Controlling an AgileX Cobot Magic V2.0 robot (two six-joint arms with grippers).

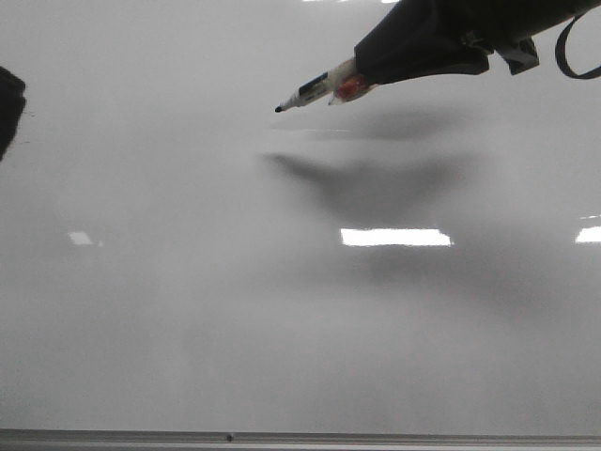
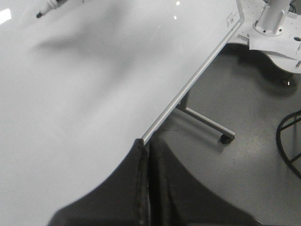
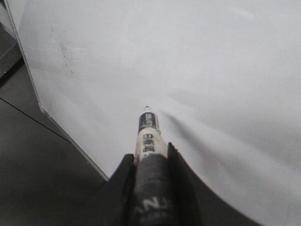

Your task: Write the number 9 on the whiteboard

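Observation:
The whiteboard (image 1: 188,329) fills the front view, glossy and pale grey. No number 9 shows on it in any view. My right gripper (image 1: 361,77) reaches in from the upper right, shut on a black-and-white marker (image 1: 310,92). The marker's dark tip points left and hangs a little off the board, its shadow lying apart from it. In the right wrist view the marker (image 3: 148,132) juts out between the fingers of the right gripper (image 3: 150,153) over the whiteboard (image 3: 188,61). My left gripper (image 2: 143,141) is shut with nothing in it, at the whiteboard's (image 2: 70,117) framed edge.
A thin grey frame strip (image 1: 282,438) runs along the board's near edge. Bright light reflections (image 1: 394,237) lie on the board, and faint smudges (image 3: 66,52) sit near one corner. Beyond the edge are a table leg with a caster (image 2: 225,138), grey floor and a white robot base (image 2: 273,28).

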